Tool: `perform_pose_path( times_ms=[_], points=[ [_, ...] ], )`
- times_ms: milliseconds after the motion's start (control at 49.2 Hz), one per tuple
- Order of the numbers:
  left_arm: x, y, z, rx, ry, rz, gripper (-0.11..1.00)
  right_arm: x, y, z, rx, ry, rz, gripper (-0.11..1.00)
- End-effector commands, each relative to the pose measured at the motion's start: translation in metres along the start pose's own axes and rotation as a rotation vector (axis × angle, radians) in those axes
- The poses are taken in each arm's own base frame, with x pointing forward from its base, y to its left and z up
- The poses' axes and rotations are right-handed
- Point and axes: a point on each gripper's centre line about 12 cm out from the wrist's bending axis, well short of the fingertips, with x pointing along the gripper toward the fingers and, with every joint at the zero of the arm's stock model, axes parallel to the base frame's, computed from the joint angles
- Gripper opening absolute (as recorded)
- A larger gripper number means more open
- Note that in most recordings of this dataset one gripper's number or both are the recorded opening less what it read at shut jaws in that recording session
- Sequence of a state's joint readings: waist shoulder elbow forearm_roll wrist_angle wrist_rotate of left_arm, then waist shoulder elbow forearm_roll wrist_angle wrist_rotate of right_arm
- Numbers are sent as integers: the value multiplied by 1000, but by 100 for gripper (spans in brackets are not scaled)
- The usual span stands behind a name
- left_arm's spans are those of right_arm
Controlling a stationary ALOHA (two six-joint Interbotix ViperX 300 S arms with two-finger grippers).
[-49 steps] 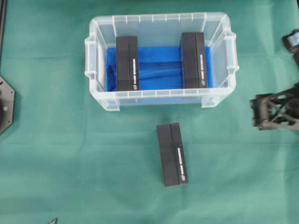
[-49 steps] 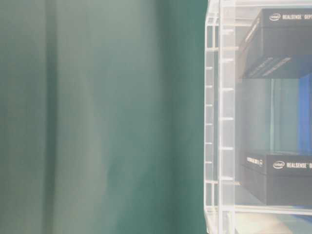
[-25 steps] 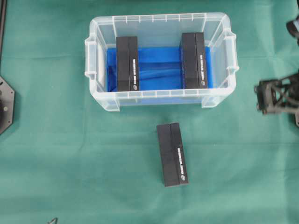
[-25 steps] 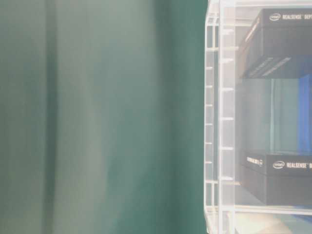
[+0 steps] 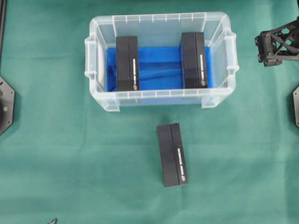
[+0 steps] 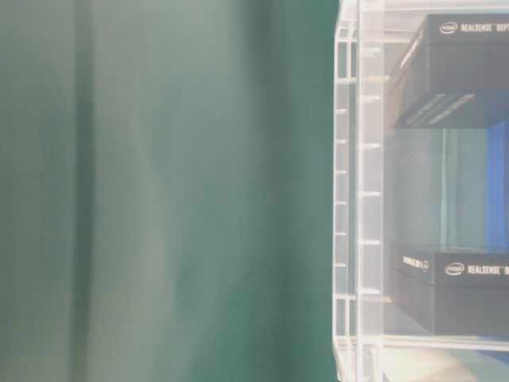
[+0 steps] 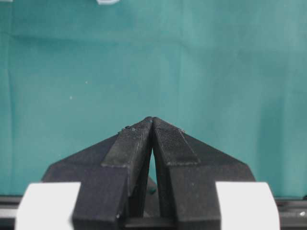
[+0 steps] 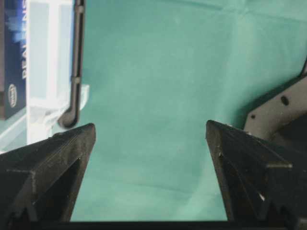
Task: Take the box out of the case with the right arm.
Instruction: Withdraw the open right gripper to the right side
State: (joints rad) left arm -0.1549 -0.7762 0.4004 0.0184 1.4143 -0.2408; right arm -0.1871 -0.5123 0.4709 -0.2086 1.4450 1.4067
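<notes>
Green cloth covers my desk point(image 5: 56, 154); the case point(image 5: 161, 18) holds two boxes, a third box point(image 5: 172, 154) lies outside below it. Right arm point(image 5: 280, 42) has swung up beside the case since a second ago, fingers spread, empty; left fingers point(image 7: 152, 125) closed.

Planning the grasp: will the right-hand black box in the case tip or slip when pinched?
The right-hand black box stands narrow on edge, so a nudge could tip it. Its crisp edges suggest stiff cardboard, and the smooth faces may slip.
</notes>
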Motion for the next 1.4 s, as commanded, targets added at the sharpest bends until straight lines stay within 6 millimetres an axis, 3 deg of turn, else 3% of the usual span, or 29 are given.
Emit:
perform_pose_path(
  times_ms=[0,1117,1381],
  points=[
    [-2,-1,3,3,-11,0,0,-6,0,6,18,-7,23,91],
    [-1,0,2,2,-5,2,0,-6,0,6,29,6,26,91],
    [-1,0,2,2,-5,2,0,-7,22,10,30,-4,81,91]
  ],
)
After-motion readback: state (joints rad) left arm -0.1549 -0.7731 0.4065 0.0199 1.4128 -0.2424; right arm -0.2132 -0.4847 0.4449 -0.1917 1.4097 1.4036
